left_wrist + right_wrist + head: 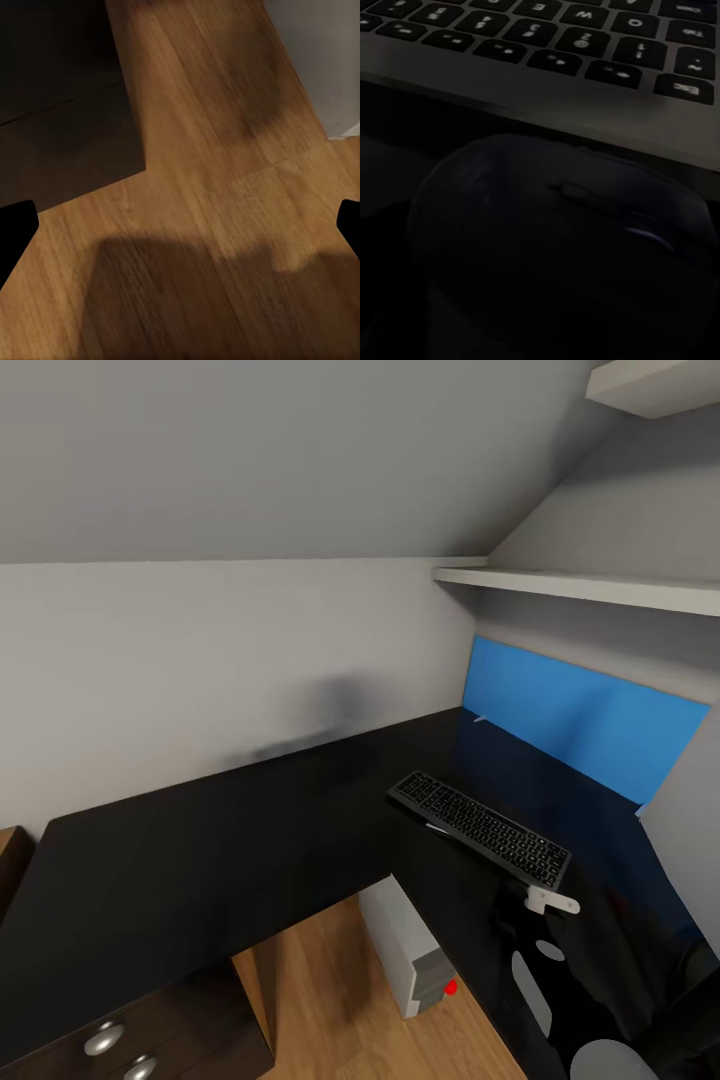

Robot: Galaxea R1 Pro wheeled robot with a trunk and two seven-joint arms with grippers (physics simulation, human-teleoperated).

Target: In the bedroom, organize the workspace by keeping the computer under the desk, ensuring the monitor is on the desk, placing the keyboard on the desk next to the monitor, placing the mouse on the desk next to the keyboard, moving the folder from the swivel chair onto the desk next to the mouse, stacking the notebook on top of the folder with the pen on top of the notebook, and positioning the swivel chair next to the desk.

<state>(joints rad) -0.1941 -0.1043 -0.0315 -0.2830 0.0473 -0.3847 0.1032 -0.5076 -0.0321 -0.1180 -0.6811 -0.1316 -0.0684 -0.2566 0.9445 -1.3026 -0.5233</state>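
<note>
The desk (200, 860) carries the keyboard (480, 828); the computer (405, 945) stands beneath its inner corner. I judge I'm setting the mouse (547, 255) just beside the keyboard — next comes a clean release. My right fingers' state I cannot tell; my left fingers (15, 229) spread wide over floor.
</note>
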